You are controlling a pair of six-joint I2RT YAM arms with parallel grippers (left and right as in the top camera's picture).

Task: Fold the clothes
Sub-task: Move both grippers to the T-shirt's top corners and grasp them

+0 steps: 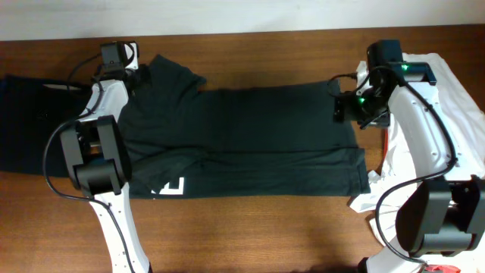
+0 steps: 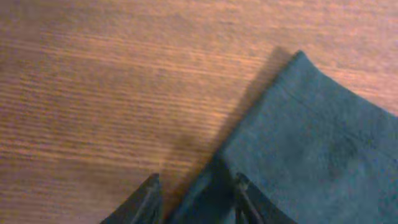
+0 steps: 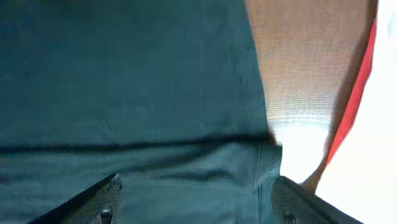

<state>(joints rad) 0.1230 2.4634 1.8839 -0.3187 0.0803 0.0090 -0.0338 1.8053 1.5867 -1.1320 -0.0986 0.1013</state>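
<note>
Overhead first: the T-shirt [image 1: 250, 136] lies flat on the wooden surface [image 1: 265, 57], its long axis running from 9 to 3 o'clock, with a scrap of white lettering [image 1: 173, 186] peeking out at its 7 o'clock corner. The left gripper [image 1: 135, 76] sits over the sleeve at the shirt's 10 o'clock corner, its arm reaching up from 6 o'clock. The right gripper [image 1: 345, 106] is at the 3 o'clock end, the arm bent in over a white cloth [image 1: 455, 98]. A dark cloth [image 1: 30, 121] lies off at 9 o'clock. Each arm has its own end; neither needs to cross.

Left wrist now: the left gripper [image 2: 198, 196] has its fingers [image 2: 152, 199] drawn partway in with dark fabric between them. The sleeve corner runs off toward 2 o'clock, throwing a shadow on the wood. Clamped or not, I cannot tell.

Right wrist: the right gripper [image 3: 196, 199] has its fingers [image 3: 109, 193] spread wide, holding nothing. The shirt fills everything from 9 to 12 o'clock and a folded edge crosses just ahead of them. Bare wood and a red trim [image 3: 354, 99] lie at 2 o'clock. I'd say the fabric is straight ahead, ready for a pinch.
</note>
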